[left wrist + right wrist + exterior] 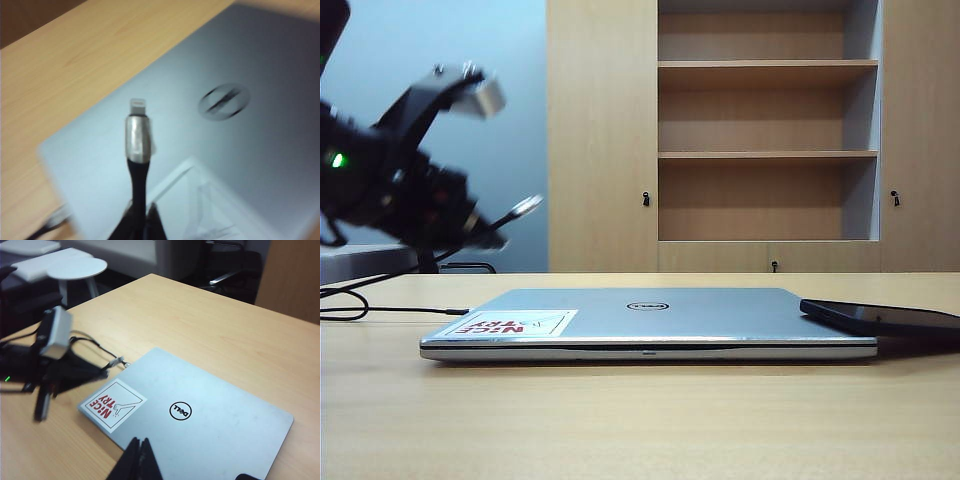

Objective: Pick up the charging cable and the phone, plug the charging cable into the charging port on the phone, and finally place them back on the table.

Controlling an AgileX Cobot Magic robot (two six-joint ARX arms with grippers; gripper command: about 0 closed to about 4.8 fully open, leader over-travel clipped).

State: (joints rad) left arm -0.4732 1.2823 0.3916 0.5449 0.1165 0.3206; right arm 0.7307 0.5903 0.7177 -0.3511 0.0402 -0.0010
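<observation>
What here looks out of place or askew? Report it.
The phone sits half on the Dell laptop's lid, overhanging its edge tilted. The left gripper holds the charging cable aloft; the right gripper hovers shut, empty, above the laptop.

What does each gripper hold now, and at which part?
The left gripper holds the charging cable by the cord just behind the plug. The right gripper, above the laptop, is shut and holds nothing.

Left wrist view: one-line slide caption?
Left end effector shut on the charging cable, silvery plug tip raised over the closed silver Dell laptop on the table.
</observation>
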